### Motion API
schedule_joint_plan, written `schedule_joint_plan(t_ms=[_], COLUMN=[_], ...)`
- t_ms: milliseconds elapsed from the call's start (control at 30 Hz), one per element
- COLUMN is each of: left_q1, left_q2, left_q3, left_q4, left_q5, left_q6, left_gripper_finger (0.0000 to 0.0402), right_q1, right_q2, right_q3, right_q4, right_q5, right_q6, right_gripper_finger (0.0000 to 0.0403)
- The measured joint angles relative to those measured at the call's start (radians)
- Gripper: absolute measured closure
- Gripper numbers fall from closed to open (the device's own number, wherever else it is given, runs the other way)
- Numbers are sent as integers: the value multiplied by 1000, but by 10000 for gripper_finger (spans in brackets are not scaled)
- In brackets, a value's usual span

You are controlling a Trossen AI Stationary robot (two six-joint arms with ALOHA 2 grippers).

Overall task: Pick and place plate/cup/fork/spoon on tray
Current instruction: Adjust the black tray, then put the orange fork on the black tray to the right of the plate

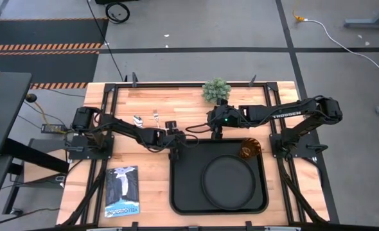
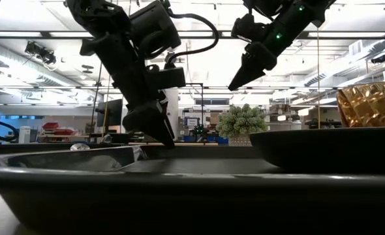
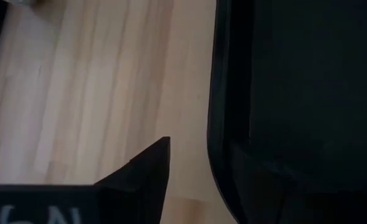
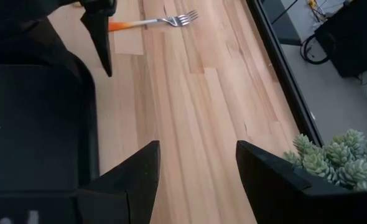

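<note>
The black tray (image 1: pixel 176 192) lies at the table's near middle. The round black plate (image 1: pixel 228 181) rests in it, and the amber cup (image 1: pixel 249 150) stands in its far right corner. The spoon (image 1: pixel 138 119) and the fork (image 1: pixel 156 116) lie on the wood at the far left; the fork also shows in the right wrist view (image 4: pixel 171 21). My left gripper (image 1: pixel 175 153) is open at the tray's far left corner, one finger (image 3: pixel 146 171) over the wood and one over the tray (image 3: pixel 258 186). My right gripper (image 1: pixel 218 133) is open and empty, raised above the tray's far edge (image 2: pixel 239 79). My left gripper points down with its fingers on either side of the tray's left rim (image 3: pixel 218 124), near the far left corner. I cannot tell whether either finger touches the rim.
A small green plant (image 1: pixel 216 90) stands at the table's far edge, close behind my right gripper. A booklet (image 1: pixel 122 190) lies on the wood left of the tray. Bare wood lies between the tray and the cutlery.
</note>
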Motion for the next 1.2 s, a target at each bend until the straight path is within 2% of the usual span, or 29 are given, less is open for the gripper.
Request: schedule_joint_plan(t_ms=[200,433,600,733,933,1200], left_q1=[6,-2,-2,2,76,165], left_q2=[-13,-94,-160,-219,-327,-464], left_q3=[-2,-2,-16,-76,-182,-256], left_q4=[-5,-22,-23,0,66,91], left_q5=[-5,13,19,24,28,40], left_q6=[-8,-14,-15,14,13,-182], left_gripper_finger=[230,230,230,230,230,230], right_q1=[0,0,-5,-12,-20,-75], right_q2=[0,0,-5,-28,-94,-170], right_q3=[0,-10,-92,-157,-264,-408], right_q4=[-1,36,202,328,553,913], right_q5=[-7,-13,-28,-35,-88,-159], right_q6=[15,18,25,44,-12,-158], right_gripper_finger=[186,186,186,186,186,186])
